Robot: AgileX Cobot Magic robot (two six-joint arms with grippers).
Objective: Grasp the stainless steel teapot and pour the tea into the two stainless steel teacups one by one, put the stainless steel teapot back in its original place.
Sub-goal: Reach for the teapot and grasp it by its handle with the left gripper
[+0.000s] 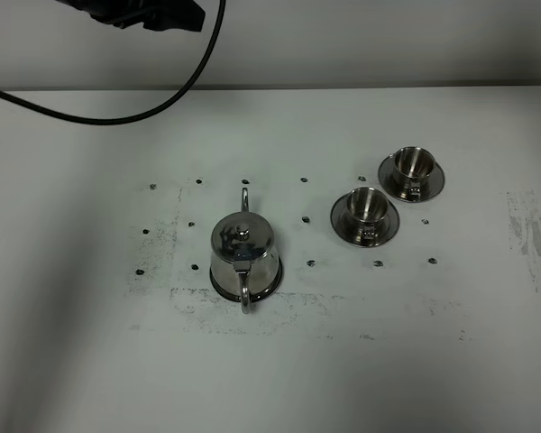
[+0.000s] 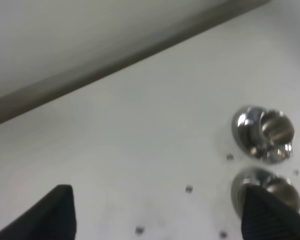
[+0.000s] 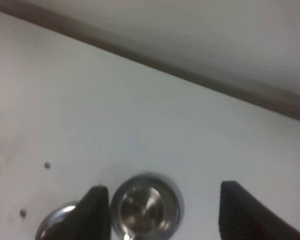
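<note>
The stainless steel teapot [image 1: 243, 251] stands upright left of centre on the table, its spout pointing away and its loop handle toward the front. It sits on the flat round disc [image 1: 269, 287], of which only the rim shows. The two stainless steel teacups, one nearer [image 1: 365, 215] and one farther [image 1: 412, 171], stand on saucers to the teapot's right. The left gripper [image 2: 160, 220] is open and empty, high above the table, and its view shows both cups, one [image 2: 264, 134] beyond the other [image 2: 262, 195]. The right gripper [image 3: 165, 215] is open and empty above one cup [image 3: 146, 207].
A dark part of the left arm [image 1: 144, 13] and its black cable [image 1: 117, 113] hang over the table's back left. Small dark marks [image 1: 307, 220] dot the white table [image 1: 451, 361]. The table's back edge meets a pale wall [image 1: 343, 36].
</note>
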